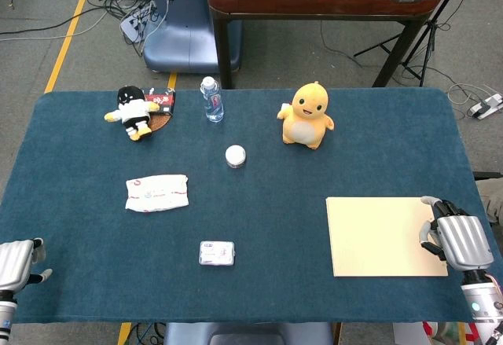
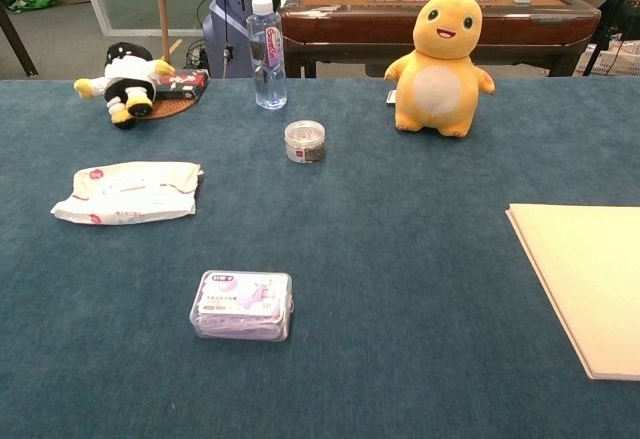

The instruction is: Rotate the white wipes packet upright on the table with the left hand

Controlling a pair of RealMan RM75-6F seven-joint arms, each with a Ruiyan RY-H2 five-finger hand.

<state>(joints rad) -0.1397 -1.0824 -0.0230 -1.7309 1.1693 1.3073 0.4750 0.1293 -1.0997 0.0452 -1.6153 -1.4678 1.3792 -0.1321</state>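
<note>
Blue cloth covers the table (image 1: 259,227), and beyond its far edge I can see a brown games table and a tangle of cables on the floor. I'll take the small round tin (image 1: 235,155) as my landmark. The wipes packet (image 1: 157,192) lies flat on the cloth, nearer to me than the tin and off to its left. My left hand (image 1: 17,265) hovers at the near left corner, well apart from the packet, holding nothing with its fingers loosely apart as far as I can tell (only part of it is in view from the head camera, and the chest camera misses it altogether). My right hand (image 1: 460,241) hovers far to the tin's right, at the edge of the tan board (image 1: 381,235), also empty, fingers apart.

My worries, all guesses: the packet looks soft and crinkly, so a pinch on one end may fold it instead of tipping it up, and once stood on a narrow edge it could slump back. A low reach might shove it across the cloth. The small plastic box (image 1: 216,253), nearer than the tin, lies close to my approach path and could get clipped.
</note>
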